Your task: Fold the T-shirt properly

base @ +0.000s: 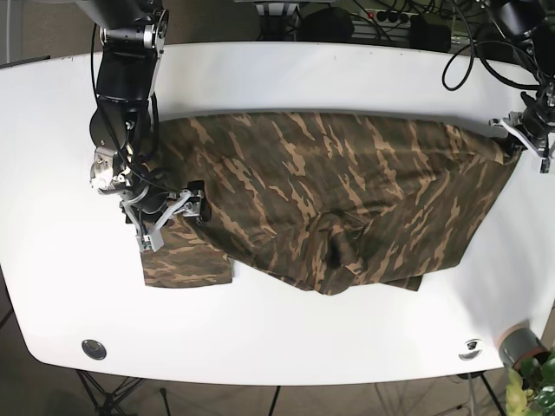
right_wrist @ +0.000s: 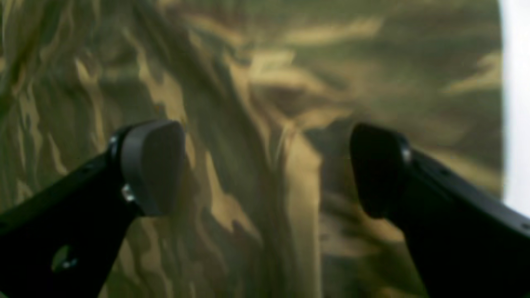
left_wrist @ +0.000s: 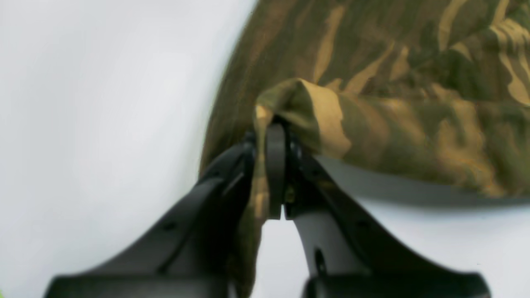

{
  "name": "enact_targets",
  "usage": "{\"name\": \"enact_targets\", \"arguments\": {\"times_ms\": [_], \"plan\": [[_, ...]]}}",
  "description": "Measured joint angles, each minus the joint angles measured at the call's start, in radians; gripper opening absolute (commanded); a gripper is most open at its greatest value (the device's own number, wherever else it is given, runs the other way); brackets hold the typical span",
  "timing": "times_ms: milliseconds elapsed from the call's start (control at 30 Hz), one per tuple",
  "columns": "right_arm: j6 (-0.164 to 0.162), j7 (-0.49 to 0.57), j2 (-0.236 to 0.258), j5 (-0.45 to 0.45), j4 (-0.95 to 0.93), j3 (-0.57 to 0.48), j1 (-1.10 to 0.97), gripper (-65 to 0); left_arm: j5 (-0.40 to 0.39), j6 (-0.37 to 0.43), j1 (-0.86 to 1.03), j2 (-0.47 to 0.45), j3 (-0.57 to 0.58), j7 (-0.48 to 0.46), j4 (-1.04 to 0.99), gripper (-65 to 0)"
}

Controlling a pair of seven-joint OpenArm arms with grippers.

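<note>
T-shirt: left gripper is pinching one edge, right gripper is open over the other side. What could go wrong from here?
The left gripper holds only a small bunch of the T-shirt hem, so it may slip if pulled. The right gripper hangs open over wrinkled cloth and could grab several layers. The bunched lump near the middle may get folded in.

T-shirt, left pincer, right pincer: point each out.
T-shirt (base: pixel 347 191), base view, middle of the cloth.
left pincer (left_wrist: pixel 275 165), left wrist view, between fingertips.
right pincer (right_wrist: pixel 265 165), right wrist view, open gap between fingertips.
</note>
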Motion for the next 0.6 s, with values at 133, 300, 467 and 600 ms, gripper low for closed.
{"name": "enact_targets", "arguments": {"times_ms": [133,300,467,600], "plan": [[0.019,0.006,-0.011,-0.002,0.009,-0.021,-0.009,-7.8,-0.001,0.000,-0.002,0.003,0.009,-0.001,0.000,-65.0],[0.027,0.003,-0.039,0.002,0.091,-0.035,-0.058,-12.4,0.000,0.000,0.000,0.002,0.009,0.000,0.000,-65.0],[0.030,0.000,-0.056,0.000,0.104,-0.033,-0.077,-12.4,-0.001,0.000,-0.001,0.003,0.009,-0.001,0.000,-65.0],[0.029,0.002,-0.056,-0.002,0.101,-0.031,-0.081,-12.5,0.000,0.000,-0.001,0.002,0.010,-0.001,0.000,-65.0]]}}
